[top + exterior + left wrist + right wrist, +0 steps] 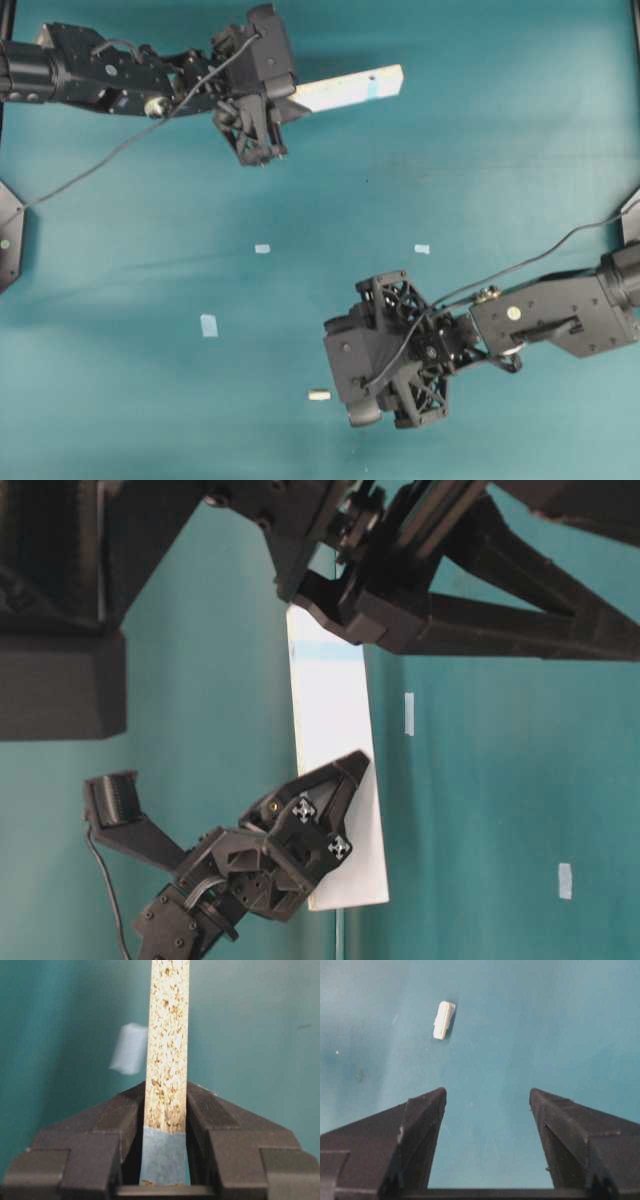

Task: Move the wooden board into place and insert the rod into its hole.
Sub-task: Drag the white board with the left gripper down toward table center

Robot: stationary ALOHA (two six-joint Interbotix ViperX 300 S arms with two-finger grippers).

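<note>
Board: my left gripper point(165, 1125) is clamped on the long, flat pale wooden board point(350, 88); its edge point(167, 1050) is speckled chipboard with a light-blue tape band.
Board place: top of the overhead view, one end sticking out past my fingers, the other hidden under them.
Rod: the tiny whitish cylinder rod point(443, 1020) lies on the smooth teal table point(500, 180), just ahead of my right gripper point(487, 1105).
Right fingers: spread wide, holding nothing.
Unclear: board holes, too small.

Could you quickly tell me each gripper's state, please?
Left gripper: closed on the long pale speckled wooden board.
Right gripper: open, empty.
</note>
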